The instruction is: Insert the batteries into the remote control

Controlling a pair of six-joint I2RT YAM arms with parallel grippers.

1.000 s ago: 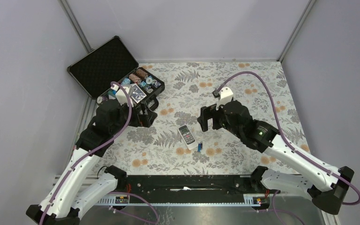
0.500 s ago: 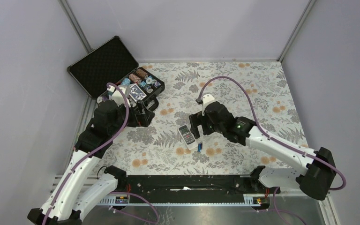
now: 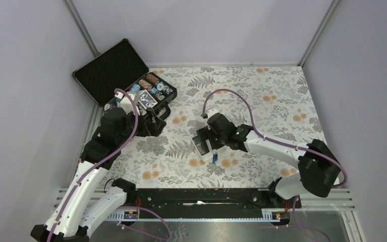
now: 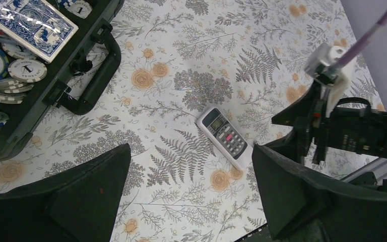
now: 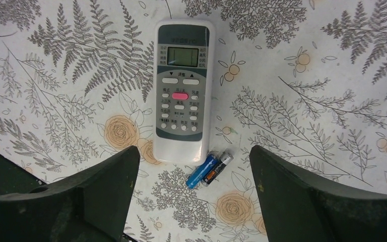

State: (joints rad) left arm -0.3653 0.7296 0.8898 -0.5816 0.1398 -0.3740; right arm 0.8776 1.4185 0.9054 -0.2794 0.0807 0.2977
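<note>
White plastic remote (image 5: pixel 183 91) is lying face up on the floral cloth (image 5: pixel 307 101), looking light, stiff and slick, so gripping across its long edges is seeming best. Batteries (image 5: pixel 209 170), just beside its lower corner, are looking tiny and likely to roll. Right gripper (image 5: pixel 192 154) is hovering wide over both, having swung in from the right. Left gripper (image 4: pixel 190 151) is staying wide and empty.

- The remote control (image 5: pixel 183 91) lies flat near the centre of the table (image 3: pixel 262 96), buttons up.
- The batteries (image 5: pixel 210 170) lie side by side, touching each other, just beside the remote control's near right corner.
- The open case (image 3: pixel 113 70) sits at the far left corner, well apart from the remote control.
- Poker chips (image 4: pixel 25 70) and a card deck (image 4: pixel 27 22) lie in the case.
- The right gripper (image 5: pixel 192 166) hangs over the remote control.
- The left gripper (image 4: pixel 190 151) hangs beside the case.
</note>
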